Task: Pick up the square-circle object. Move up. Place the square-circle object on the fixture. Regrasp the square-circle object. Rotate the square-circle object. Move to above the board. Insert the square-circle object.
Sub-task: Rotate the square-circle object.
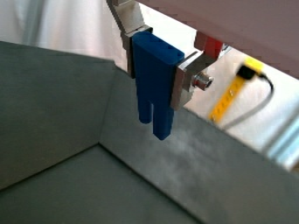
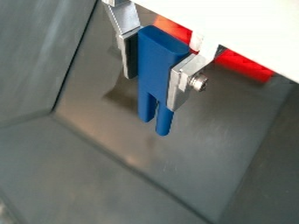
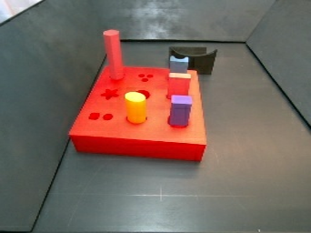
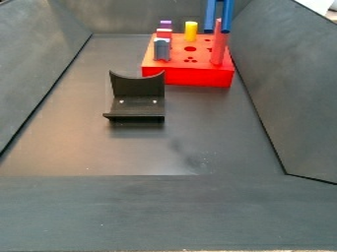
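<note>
Steel fingers (image 1: 187, 77) of the gripper (image 2: 155, 54) were clamped on the square-circle object (image 1: 152, 83), which showed in both wrist views as a slim dark blue peg pinched near its upper end, its lower end hanging free above the grey floor. Nothing touched that lower end, so the piece was held in the air rather than resting anywhere. In one side view, a blue sliver (image 4: 222, 14) showed in front of the tall red post, nearer the camera than the board (image 4: 192, 61); this was probably the held peg, though the gripper itself was out of the picture there.

The board stood as a flat red block with its cut-outs facing up, and a yellow cylinder (image 3: 136, 107), a purple block (image 3: 180, 110), a light-blue-topped peg (image 3: 179, 65) and a tall red post (image 3: 112, 53) stood in it. The fixture (image 4: 136, 96) sat on the floor apart from the board, nearer the camera in that side view, open and empty.

Holding the peg upright by its top looked meant to leave its tip free for the matching hole. Judged from this, the work was at carrying the piece in the air, not yet above the board, with insertion not yet done. Which cut-out it was meant for could not be told.
</note>
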